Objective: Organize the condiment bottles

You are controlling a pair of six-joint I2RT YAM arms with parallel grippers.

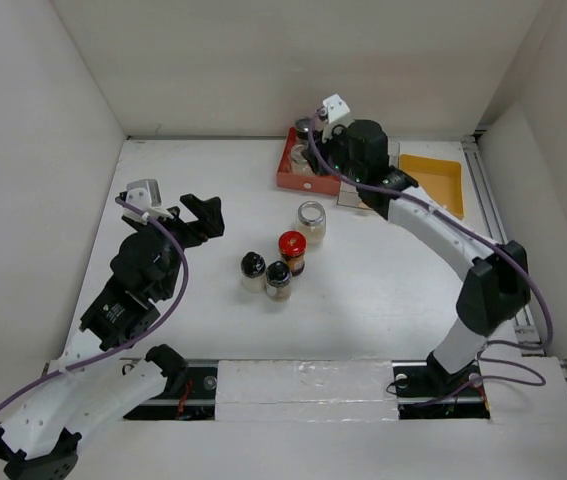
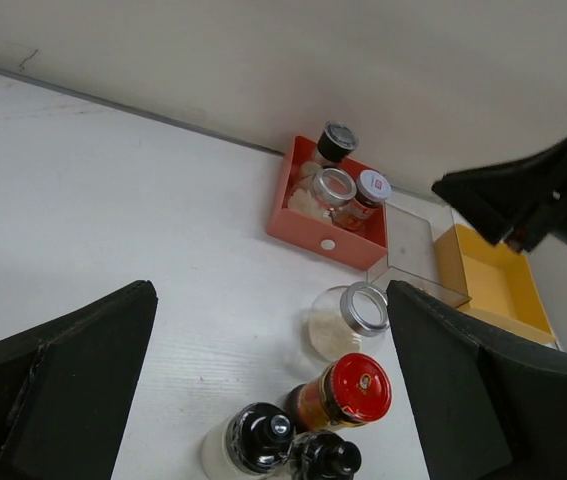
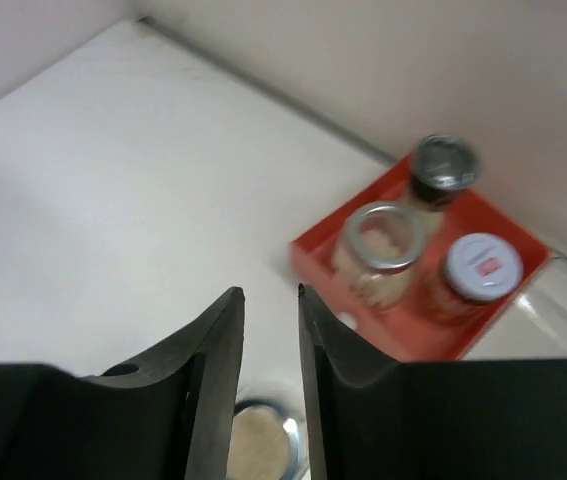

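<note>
Top view: the right arm hides most of the red tray (image 1: 293, 172). Both wrist views show three jars in it: black-lidded jar (image 2: 337, 141), silver-rimmed jar (image 2: 334, 187), white-lidded jar (image 2: 371, 187). Four more are grouped mid-surface (image 1: 183, 170): clear jar (image 1: 311, 221), red-lidded jar (image 1: 291, 250), black-domed shaker (image 1: 253, 270), second black-domed shaker (image 1: 278, 279). All upright, long axes vertical, lids up. Left end effector (image 2: 270, 300) spread, empty. Right end effector (image 3: 268, 300) partly open, pinching nothing, near the red tray.
</note>
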